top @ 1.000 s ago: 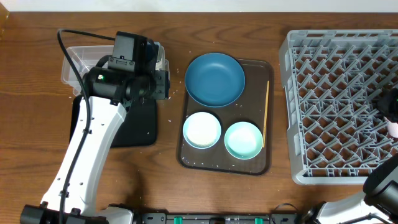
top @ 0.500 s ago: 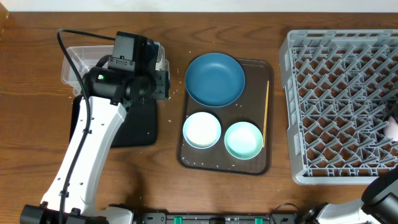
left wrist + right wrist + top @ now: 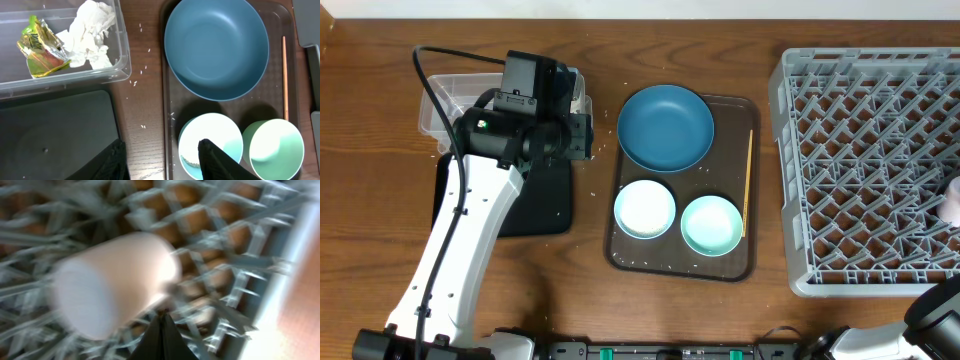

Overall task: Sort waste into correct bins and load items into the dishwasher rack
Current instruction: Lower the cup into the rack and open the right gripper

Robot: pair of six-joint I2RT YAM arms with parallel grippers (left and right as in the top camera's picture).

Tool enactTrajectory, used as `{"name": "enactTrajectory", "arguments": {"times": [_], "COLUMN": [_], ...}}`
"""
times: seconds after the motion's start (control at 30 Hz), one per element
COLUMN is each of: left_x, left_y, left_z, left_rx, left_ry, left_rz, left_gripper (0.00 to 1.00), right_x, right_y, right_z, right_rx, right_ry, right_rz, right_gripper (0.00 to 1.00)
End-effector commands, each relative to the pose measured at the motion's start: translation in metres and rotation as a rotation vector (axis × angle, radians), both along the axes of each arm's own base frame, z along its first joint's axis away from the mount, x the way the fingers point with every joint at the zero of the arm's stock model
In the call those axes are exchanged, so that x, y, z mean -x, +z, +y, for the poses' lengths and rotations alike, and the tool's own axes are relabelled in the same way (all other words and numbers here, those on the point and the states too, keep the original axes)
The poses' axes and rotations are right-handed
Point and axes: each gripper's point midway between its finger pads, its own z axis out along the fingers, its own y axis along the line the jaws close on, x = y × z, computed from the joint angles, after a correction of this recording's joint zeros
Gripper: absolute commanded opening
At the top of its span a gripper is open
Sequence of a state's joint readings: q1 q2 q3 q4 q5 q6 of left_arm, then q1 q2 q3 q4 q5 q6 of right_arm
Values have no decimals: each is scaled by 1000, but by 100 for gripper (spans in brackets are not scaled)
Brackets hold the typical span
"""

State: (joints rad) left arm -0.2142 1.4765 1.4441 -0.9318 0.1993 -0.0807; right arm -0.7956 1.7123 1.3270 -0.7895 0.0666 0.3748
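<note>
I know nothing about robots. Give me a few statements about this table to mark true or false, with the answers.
1. The clear tub holds crumpled napkins and a snack wrapper. True.
2. The chopstick lies inside the blue bowl. False: the chopstick lies on the brown tray, beside the blue bowl.
3. The left claw is open, with nothing between its fingers. True.
4. The pink cup stands on the brown tray. False: the pink cup is at the grey rack, away from that tray.
</note>
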Motion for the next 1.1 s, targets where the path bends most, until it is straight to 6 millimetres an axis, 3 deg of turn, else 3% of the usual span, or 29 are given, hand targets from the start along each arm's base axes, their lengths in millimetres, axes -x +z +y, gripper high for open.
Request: {"name": "enactTrajectory", "arguments": {"times": [0.0,0.47,0.7,0.93,1.07], "left_x": [0,0,0,0,0], "left_y": [-2,-2,-2,-2,-2], "left_z": [1,1,1,1,1], "left_rx": [-11,-11,-11,-11,-12], "left_ry": [-5,-5,-5,-5,-5], "left_rz": [4,4,4,4,3], "left_gripper": [50,50,50,50,50], "right_x": [-30,-25,25,40,26], "right_y": [13,15,9,5,17], "right_z": [23,6,-31,-23,-15], "right_rx": [-85,-7,165,125,94], "right_ry": [186,141,-90,-155,-119], "right_rz": [-157,-120,109,138,44], "right_gripper": [1,1,1,1,1]}}
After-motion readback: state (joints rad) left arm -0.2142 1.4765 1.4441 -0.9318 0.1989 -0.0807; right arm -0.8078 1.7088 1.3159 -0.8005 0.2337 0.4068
